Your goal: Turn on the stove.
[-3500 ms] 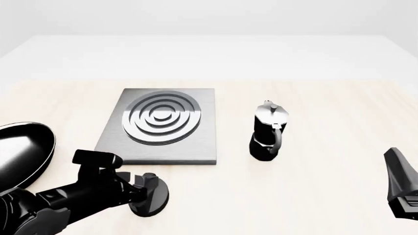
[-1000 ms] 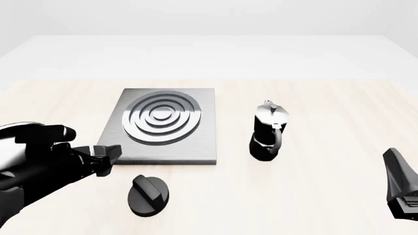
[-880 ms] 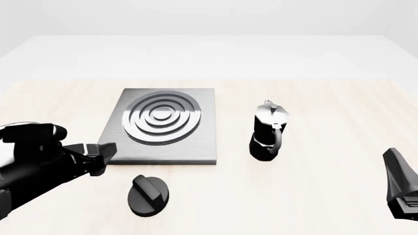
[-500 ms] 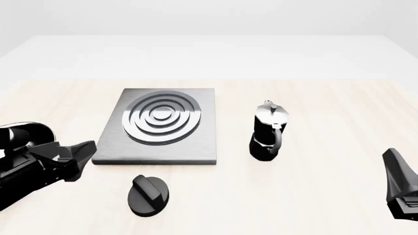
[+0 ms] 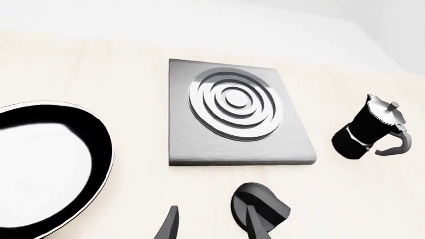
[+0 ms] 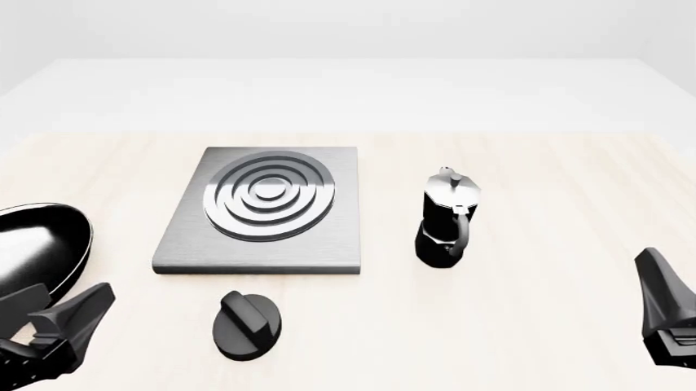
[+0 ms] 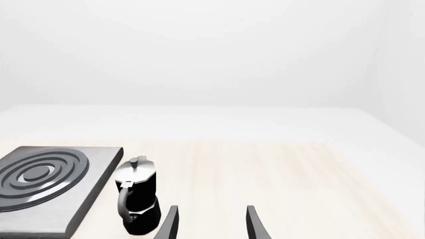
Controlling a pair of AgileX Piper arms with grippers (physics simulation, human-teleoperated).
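The stove [image 6: 261, 208] is a flat grey metal slab with raised silver rings, left of the table's middle. Its round black ridged knob [image 6: 247, 326] lies on the table just in front of it, free of any gripper. My left gripper [image 6: 81, 314] is open and empty at the lower left, well left of the knob. In the left wrist view the gripper [image 5: 211, 226] shows its fingers apart, with the knob [image 5: 260, 209] by one finger and the stove [image 5: 232, 107] beyond. My right gripper [image 6: 661, 293] is open and empty at the lower right; it also shows in the right wrist view [image 7: 211, 224].
A black-and-silver moka pot [image 6: 446, 220] stands right of the stove, also in the right wrist view [image 7: 136, 196]. A glossy black frying pan [image 6: 38, 244] lies at the left edge, just beyond my left gripper, and shows in the left wrist view [image 5: 40, 164].
My left gripper has let go of the knob and drawn back to the lower left, toward the near edge. The right arm has not moved.
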